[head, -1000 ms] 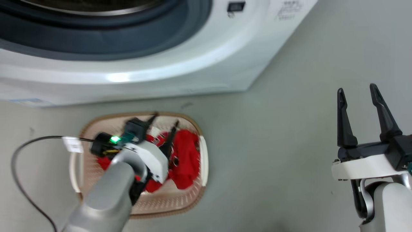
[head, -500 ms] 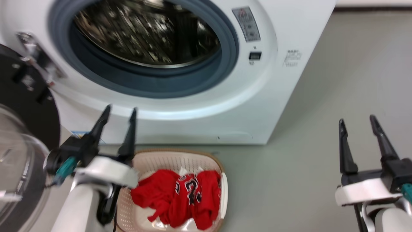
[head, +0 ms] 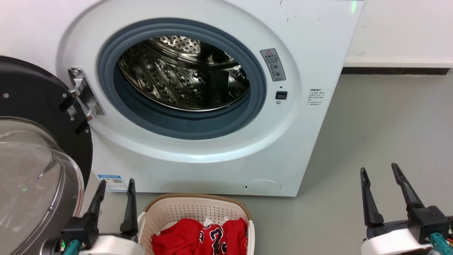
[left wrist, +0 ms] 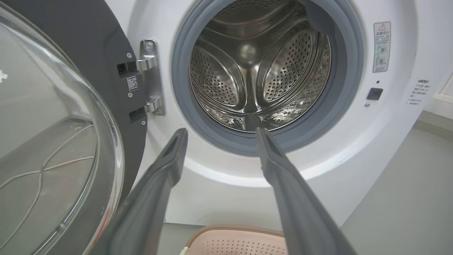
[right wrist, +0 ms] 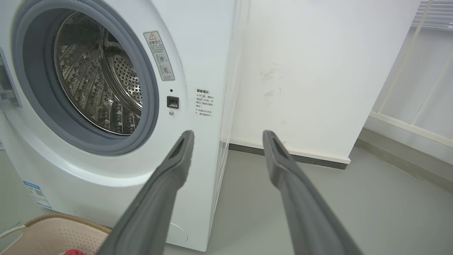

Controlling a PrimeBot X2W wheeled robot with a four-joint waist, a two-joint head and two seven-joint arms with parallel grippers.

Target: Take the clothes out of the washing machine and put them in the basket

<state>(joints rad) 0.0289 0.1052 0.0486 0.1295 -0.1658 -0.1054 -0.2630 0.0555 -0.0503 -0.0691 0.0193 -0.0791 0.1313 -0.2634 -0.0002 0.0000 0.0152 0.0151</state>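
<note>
The white washing machine [head: 311, 46] stands with its porthole door [head: 32, 170] swung open to the left; its steel drum [head: 184, 74] shows only bare metal. Red clothes [head: 198, 239], one a jersey with black-and-white numbers, lie in the cream basket [head: 191, 210] on the floor below the opening. My left gripper [head: 116, 182] is open and holds nothing, just left of the basket, fingers pointing up at the machine. My right gripper [head: 378, 168] is open and holds nothing, out to the right over the floor. The left wrist view looks into the drum [left wrist: 258, 67] between my left gripper's [left wrist: 221, 132] fingers.
Grey floor [head: 389, 124] stretches right of the machine to a white wall [right wrist: 318, 71] with a dark skirting. The open door's glass bowl [left wrist: 46, 141] bulges close to my left arm. A basket [right wrist: 56, 233] corner shows at the lower left of the right wrist view.
The head camera has tilted up from the basket to the whole machine front. My left gripper has lifted out of the basket, leaving the red clothes there, and now stands beside it, open.
</note>
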